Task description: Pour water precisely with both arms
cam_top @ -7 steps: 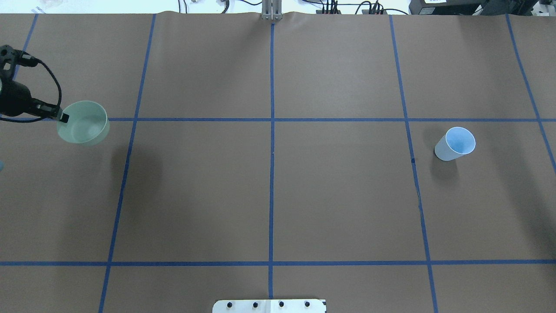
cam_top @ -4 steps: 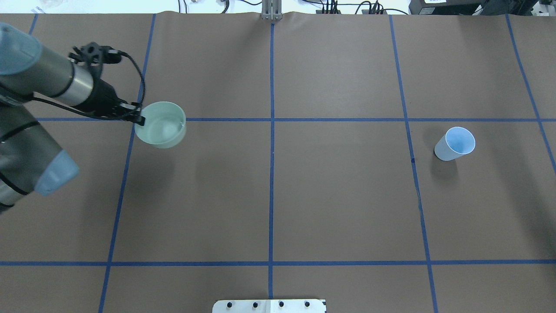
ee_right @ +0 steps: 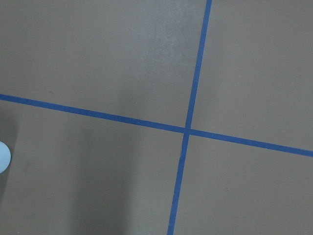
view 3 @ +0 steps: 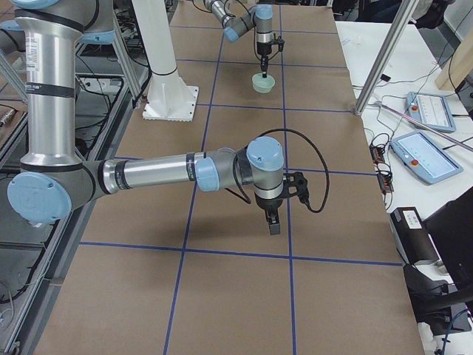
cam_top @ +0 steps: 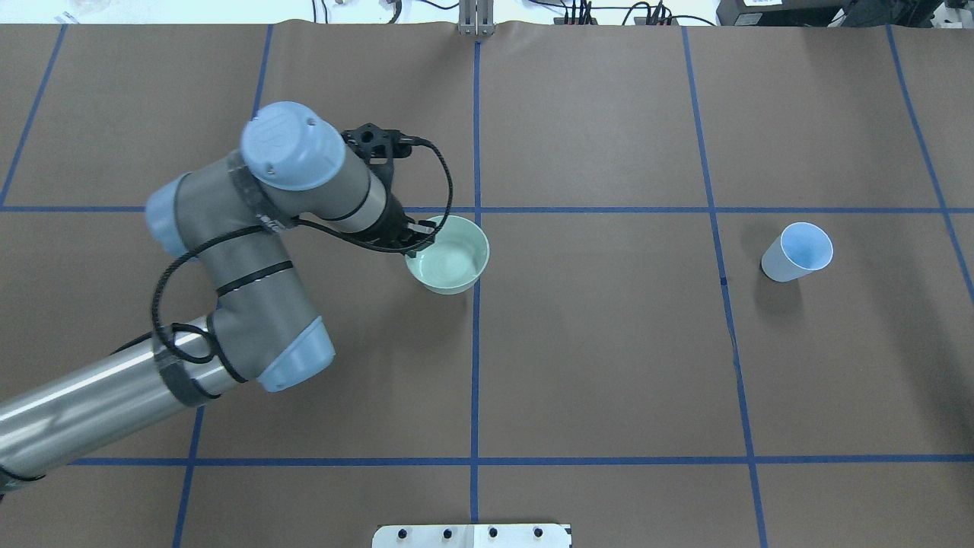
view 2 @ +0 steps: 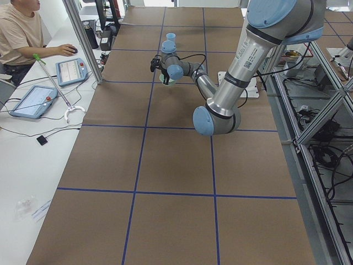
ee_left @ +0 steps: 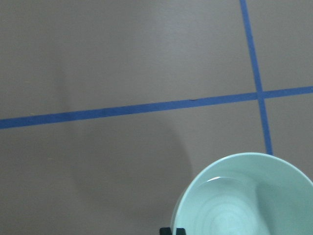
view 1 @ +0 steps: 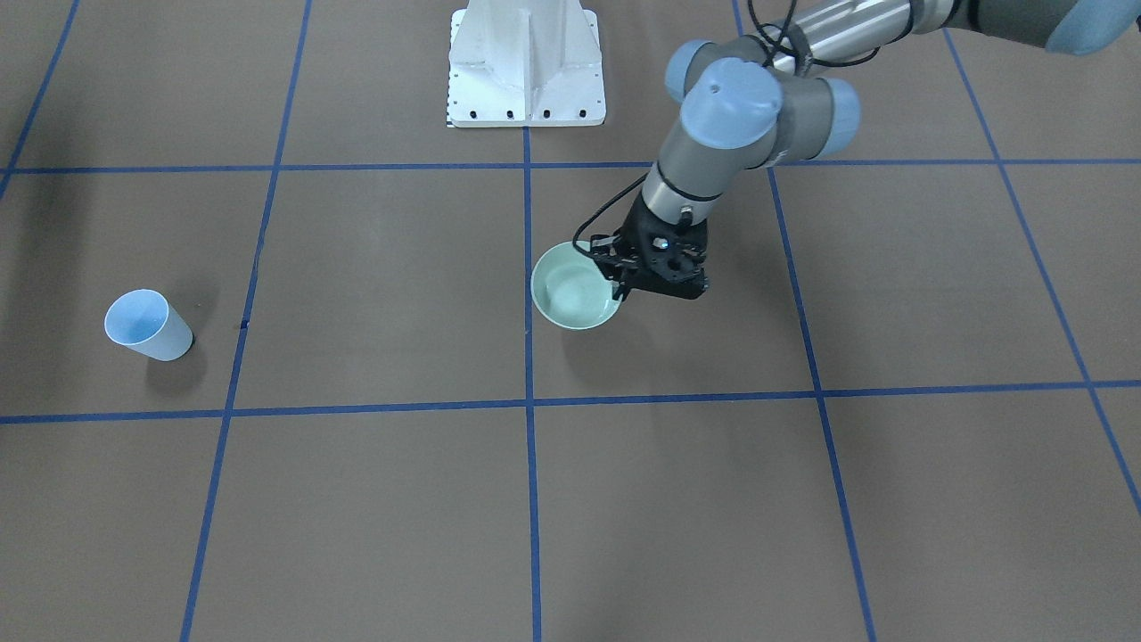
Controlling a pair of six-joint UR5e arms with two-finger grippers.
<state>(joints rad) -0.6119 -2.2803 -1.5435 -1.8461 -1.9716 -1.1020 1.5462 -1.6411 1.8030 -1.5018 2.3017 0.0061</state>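
My left gripper (cam_top: pixel 417 237) is shut on the near-left rim of a mint-green bowl (cam_top: pixel 449 262), holding it level just left of the centre tape line. The front view shows the same grip (view 1: pixel 621 290) on the bowl (view 1: pixel 570 299). In the left wrist view a thin white glint of light (ee_left: pixel 217 179) curves along the bowl's inner wall (ee_left: pixel 244 200). A light blue cup (cam_top: pixel 795 251) stands upright far to the right, apart from both arms. My right gripper (view 3: pixel 273 222) appears only in the right side view, pointing down over bare table; I cannot tell whether it is open or shut.
Brown paper with a grid of blue tape lines (cam_top: pixel 475 342) covers the table. The white pedestal (view 1: pixel 526 62) stands at the robot's edge. A person sits at a side table with tablets (view 2: pixel 71 69) beyond the left end. The cup's edge (ee_right: pixel 2 156) shows in the right wrist view.
The left arm has swung the bowl from the table's far left edge rightward to the centre line, still gripping its rim. The blue cup has not moved.
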